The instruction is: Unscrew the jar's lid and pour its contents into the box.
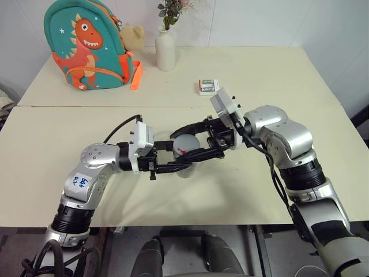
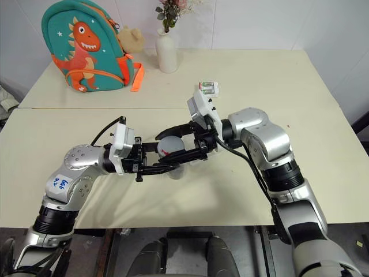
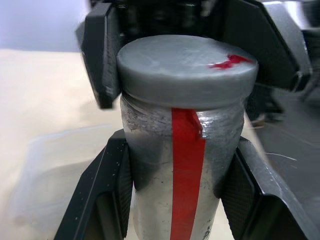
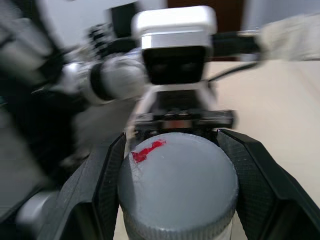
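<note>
The jar (image 3: 185, 170), silvery with a red stripe down its side, is held above the near worktop (image 1: 52, 173), midway between the two arms. Its lid (image 4: 177, 185), grey with a red smear on top, sits on the jar's mouth. The left end effector (image 1: 187, 163) is clamped on the jar's body, one finger (image 3: 105, 190) on each side. The right end effector (image 1: 185, 143) is clamped on the lid, fingers (image 4: 107, 185) pressing its rim from opposite sides. The clear box (image 3: 60, 175) lies on the worktop just beneath the jar. Well behind stand a white-and-green pack (image 1: 208, 86), a white vase (image 1: 165, 51) and a dinosaur backpack (image 1: 86, 46).
</note>
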Robot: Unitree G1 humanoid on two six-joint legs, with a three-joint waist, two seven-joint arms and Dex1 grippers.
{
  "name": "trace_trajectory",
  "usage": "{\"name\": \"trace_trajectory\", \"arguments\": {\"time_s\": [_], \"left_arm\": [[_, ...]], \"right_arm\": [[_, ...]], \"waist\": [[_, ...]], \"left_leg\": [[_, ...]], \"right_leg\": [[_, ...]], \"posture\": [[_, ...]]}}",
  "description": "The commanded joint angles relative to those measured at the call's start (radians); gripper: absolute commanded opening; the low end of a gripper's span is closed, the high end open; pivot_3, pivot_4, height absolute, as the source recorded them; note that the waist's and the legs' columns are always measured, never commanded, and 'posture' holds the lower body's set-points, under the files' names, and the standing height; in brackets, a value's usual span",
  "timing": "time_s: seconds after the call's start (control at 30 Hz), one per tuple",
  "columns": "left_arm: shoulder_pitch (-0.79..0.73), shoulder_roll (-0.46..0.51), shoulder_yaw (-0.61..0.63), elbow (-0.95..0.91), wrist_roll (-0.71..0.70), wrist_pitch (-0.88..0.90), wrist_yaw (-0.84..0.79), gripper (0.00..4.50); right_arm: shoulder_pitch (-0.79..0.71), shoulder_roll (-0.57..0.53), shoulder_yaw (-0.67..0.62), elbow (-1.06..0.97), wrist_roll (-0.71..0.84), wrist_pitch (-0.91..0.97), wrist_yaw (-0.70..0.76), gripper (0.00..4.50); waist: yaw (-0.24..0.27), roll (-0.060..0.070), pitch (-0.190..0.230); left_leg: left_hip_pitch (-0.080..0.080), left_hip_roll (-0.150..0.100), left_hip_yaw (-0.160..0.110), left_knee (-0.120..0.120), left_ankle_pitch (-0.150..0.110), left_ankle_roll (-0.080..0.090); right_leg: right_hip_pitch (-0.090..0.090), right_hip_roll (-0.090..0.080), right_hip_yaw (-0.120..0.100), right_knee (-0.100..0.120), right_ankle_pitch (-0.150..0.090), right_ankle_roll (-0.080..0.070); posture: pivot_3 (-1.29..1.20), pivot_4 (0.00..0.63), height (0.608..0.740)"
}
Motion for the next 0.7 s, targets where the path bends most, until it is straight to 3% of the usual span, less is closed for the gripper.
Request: {"name": "trace_trajectory", "arguments": {"time_s": [0.03, 0.2, 0.4, 0.7], "left_arm": [[-0.026, 0.012, 0.01, -0.011, -0.03, -0.019, -0.045, 1.98], [-0.016, -0.003, 0.022, -0.024, -0.029, -0.017, -0.022, 1.98], [0.011, 0.011, 0.048, -0.048, -0.042, 0.008, -0.003, 1.98], [0.076, 0.06, 0.124, -0.061, -0.05, 0.034, 0.036, 1.98]], "right_arm": [[-0.043, -0.013, 0.001, 0.042, -0.011, -0.037, 0.093, 2.58], [-0.055, 0.007, -0.008, 0.08, -0.021, -0.056, 0.079, 2.58], [-0.038, 0.002, -0.033, 0.071, -0.027, -0.05, 0.034, 4.49], [0.012, 0.004, -0.112, 0.028, -0.041, -0.103, -0.076, 4.49]], "waist": [[-0.001, 0.0, 0.0], [-0.001, 0.0, 0.0], [-0.002, 0.0, 0.0], [-0.009, 0.0, 0.0]], "left_leg": [[0.0, 0.0, 0.0, 0.0, 0.0, 0.0], [0.0, 0.0, 0.0, 0.0, 0.0, 0.0], [-0.001, 0.0, 0.0, 0.0, 0.0, 0.0], [-0.001, 0.0, 0.0, 0.0, 0.0, 0.0]], "right_leg": [[0.0, 0.0, 0.0, 0.0, 0.0, 0.0], [0.0, 0.0, 0.0, 0.0, 0.0, 0.0], [-0.001, 0.0, 0.0, 0.0, 0.0, 0.0], [-0.001, 0.0, 0.0, 0.001, 0.0, 0.0]], "posture": [[0.0, 0.15, 0.74], [0.0, 0.15, 0.74], [0.0, 0.15, 0.74], [0.0, 0.15, 0.74]]}}
